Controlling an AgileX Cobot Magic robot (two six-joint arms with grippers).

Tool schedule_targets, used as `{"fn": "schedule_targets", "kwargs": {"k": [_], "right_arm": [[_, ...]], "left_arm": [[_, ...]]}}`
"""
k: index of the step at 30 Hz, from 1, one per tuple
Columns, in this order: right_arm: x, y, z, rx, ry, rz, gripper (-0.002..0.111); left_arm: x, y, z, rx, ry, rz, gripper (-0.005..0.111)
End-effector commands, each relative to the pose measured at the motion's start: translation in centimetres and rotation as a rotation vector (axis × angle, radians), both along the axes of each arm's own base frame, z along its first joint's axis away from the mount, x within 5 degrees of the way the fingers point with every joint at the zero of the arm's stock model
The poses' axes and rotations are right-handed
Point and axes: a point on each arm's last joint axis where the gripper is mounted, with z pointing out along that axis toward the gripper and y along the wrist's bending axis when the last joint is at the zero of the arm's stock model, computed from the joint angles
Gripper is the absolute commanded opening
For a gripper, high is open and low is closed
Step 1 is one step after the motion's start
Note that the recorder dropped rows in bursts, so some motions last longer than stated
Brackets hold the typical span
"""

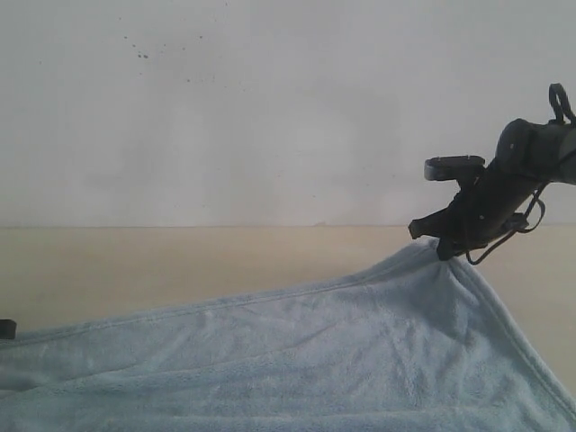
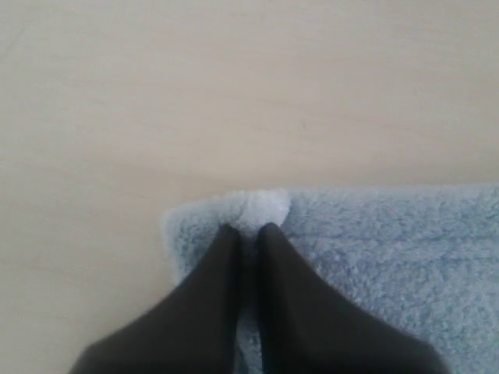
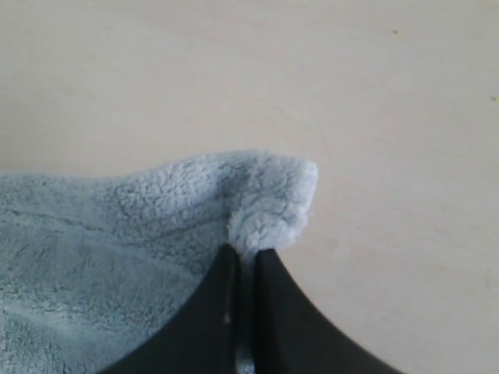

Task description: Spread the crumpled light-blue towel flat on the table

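Note:
The pale-blue fluffy towel [image 1: 297, 360] lies stretched across the beige table [image 1: 180, 256], its far right corner lifted into a peak. My right gripper [image 1: 443, 249] is shut on that corner; the right wrist view shows the dark fingers pinching the towel's corner [image 3: 269, 202]. My left gripper [image 2: 249, 230] is shut on the towel's other corner [image 2: 261, 206], which rests low on the table [image 2: 195, 93]. In the exterior view only a small dark piece of the left gripper [image 1: 6, 328] shows at the left edge.
A white wall [image 1: 270, 108] rises behind the table's far edge. Bare table surface [image 3: 390, 101] lies beyond the towel's held corners.

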Motion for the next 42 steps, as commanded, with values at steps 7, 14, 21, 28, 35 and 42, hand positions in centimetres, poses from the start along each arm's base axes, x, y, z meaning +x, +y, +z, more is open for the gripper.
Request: {"fn": "schedule_targets", "kwargs": {"k": [7, 14, 21, 28, 35, 42], "right_arm": [[-0.9, 0.0, 5.9, 0.015, -0.103, 0.005, 0.001], [-2.8, 0.0, 10.4, 0.023, -0.123, 0.023, 0.001], [-5.3, -1.9, 14.7, 0.046, -0.189, -0.051, 0.001], [-10.8, -5.3, 16.6, 0.032, -0.267, -0.14, 0.001], [-17.1, -5.8, 20.4, 0.002, -0.408, -0.138, 0.001], [-23.4, -5.4, 23.6, 0.023, -0.515, -0.147, 0.001]], "left_arm": [[-0.3, -1.8, 4.3, -0.135, -0.113, -0.072, 0.004], [-2.7, -2.3, 11.5, -0.082, -0.303, -0.085, 0.004], [-6.5, -2.8, 15.7, -0.027, -0.429, -0.059, 0.004], [-9.3, -3.8, 18.9, -0.05, -0.545, -0.061, 0.004], [-13.5, -5.2, 23.2, -0.045, -0.725, -0.112, 0.004], [-16.5, -7.5, 24.4, -0.043, -0.814, -0.215, 0.004]]}}
